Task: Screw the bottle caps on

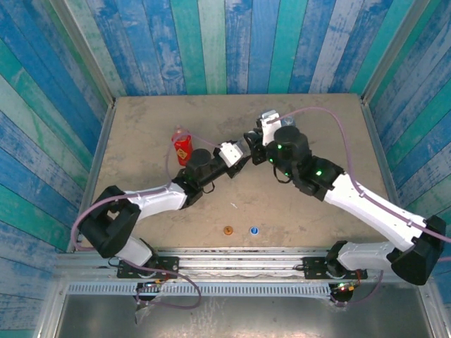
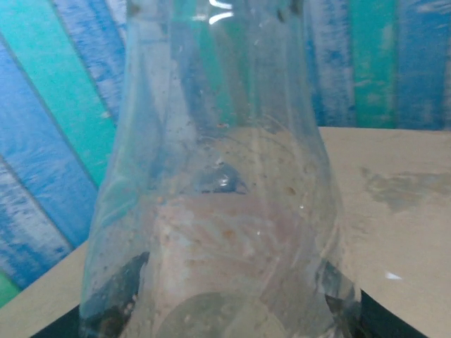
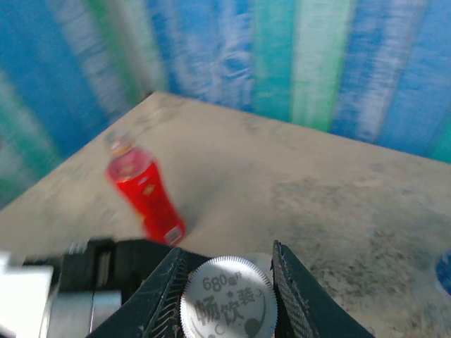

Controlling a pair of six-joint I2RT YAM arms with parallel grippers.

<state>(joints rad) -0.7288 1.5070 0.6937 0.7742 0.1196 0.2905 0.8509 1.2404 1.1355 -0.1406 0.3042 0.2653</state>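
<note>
- Near the tabletop's centre, a little toward the far edge, both arms meet. The left gripper (image 1: 241,153) is clamped on the clear bottle (image 2: 225,211), with dark fingers (image 2: 116,306) at its sides. The right gripper (image 3: 226,282) pinches the white cap (image 3: 227,304) by its ridged rim.
- Risk: the cap meets the neck off-axis and cross-threads or skates off. No wrist view shows the neck, so alignment cannot be checked.
- Risk: the bottle wall looks thin. Under twist it may flex or spin in the left grip, so the thread never bites.
- Risk: the hold on the cap is at the rim only. A hard push down could pop it free and send it rolling toward an edge.
- Risk: the red bottle (image 1: 182,146) stands just beside the left forearm, toward the far-left corner. A sideways swing could topple it.
- Caps, three: one white, held; one orange cap (image 1: 227,230) and one blue cap (image 1: 254,229), near each other but apart, by the middle of the near edge.
- Bottles, two sure: one clear, one red. A blue patch (image 3: 444,271) is cut off at the frame border, so I cannot tell what it is.
- White scrap (image 1: 235,205): one, lying loose.
</note>
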